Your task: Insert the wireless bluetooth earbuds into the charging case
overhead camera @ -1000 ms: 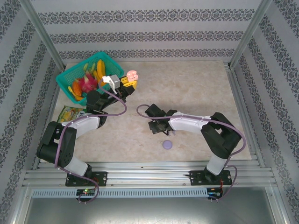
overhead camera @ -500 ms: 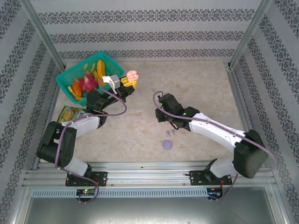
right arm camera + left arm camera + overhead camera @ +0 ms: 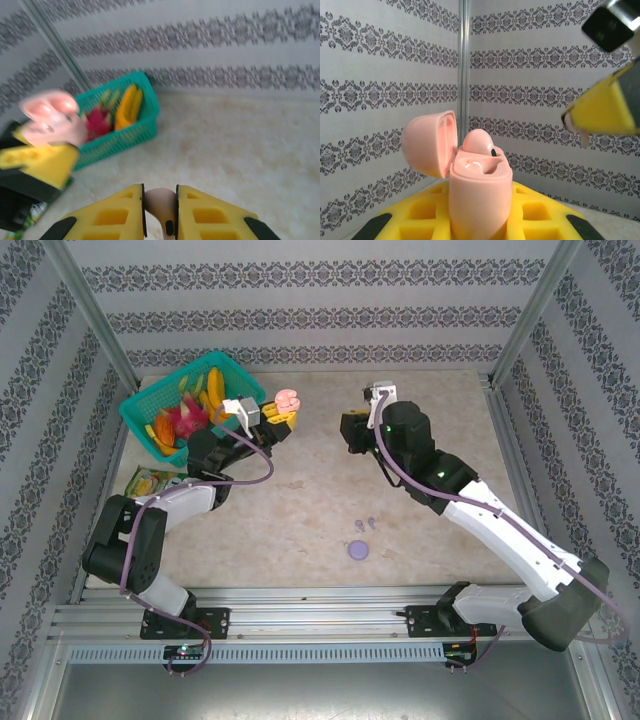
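Beige marbled counter (image 3: 300, 520) lies under patterned walls. Above it, the left pincer (image 3: 480, 222) is clamped on an open pale pink round plastic charging case (image 3: 480, 185) with one seated pink bud (image 3: 479, 142). Nearby, the right pincer (image 3: 160, 212) grips a pale pink stemmed plastic earbud (image 3: 159, 199). Two lilac earbuds (image 3: 365, 524) lie beside a lilac round case (image 3: 358, 550).

Bright, even, diffuse light fills the top view, with only faint shadows on the tabletop (image 3: 420, 530). In the left wrist view the pink case (image 3: 475, 185) is sharp, the yellow shape (image 3: 602, 107) at 3 o'clock defocused. The right wrist view is blurred in the background, the pink earbud (image 3: 160, 207) at 6 o'clock fairly sharp.
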{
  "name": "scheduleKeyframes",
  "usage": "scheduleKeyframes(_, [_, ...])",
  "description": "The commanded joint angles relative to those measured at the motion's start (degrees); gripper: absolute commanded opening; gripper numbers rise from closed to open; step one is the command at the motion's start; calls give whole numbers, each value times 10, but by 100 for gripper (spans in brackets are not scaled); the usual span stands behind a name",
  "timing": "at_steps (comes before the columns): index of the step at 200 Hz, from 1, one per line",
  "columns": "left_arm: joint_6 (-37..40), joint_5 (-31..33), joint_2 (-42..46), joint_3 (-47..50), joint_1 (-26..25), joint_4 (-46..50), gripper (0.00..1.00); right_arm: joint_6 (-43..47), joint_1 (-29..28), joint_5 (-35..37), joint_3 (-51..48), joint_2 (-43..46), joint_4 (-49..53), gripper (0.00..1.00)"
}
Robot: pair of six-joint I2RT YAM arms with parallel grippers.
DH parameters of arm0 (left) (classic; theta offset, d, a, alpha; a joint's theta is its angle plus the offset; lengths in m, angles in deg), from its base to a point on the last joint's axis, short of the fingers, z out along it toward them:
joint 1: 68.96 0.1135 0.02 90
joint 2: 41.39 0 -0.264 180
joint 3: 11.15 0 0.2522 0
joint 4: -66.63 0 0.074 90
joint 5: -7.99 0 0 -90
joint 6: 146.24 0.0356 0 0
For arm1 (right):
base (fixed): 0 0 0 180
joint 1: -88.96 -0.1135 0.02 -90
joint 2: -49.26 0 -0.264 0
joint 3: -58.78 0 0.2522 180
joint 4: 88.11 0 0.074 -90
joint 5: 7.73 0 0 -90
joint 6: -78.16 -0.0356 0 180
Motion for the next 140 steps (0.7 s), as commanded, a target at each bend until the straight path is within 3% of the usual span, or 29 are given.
scheduleKeyframes(1, [-11, -19, -15, -26, -9, -6, 0, 36, 4, -27, 40, -17, -64, 18])
scheduleKeyframes(74, [-25, -18, -48, -55, -27, -11, 0, 26, -6, -112, 74, -80, -173, 19])
scheduleKeyframes(140, [-36, -15, -62, -71, -35, -15, 0, -37, 12, -181, 65, -108, -238, 19])
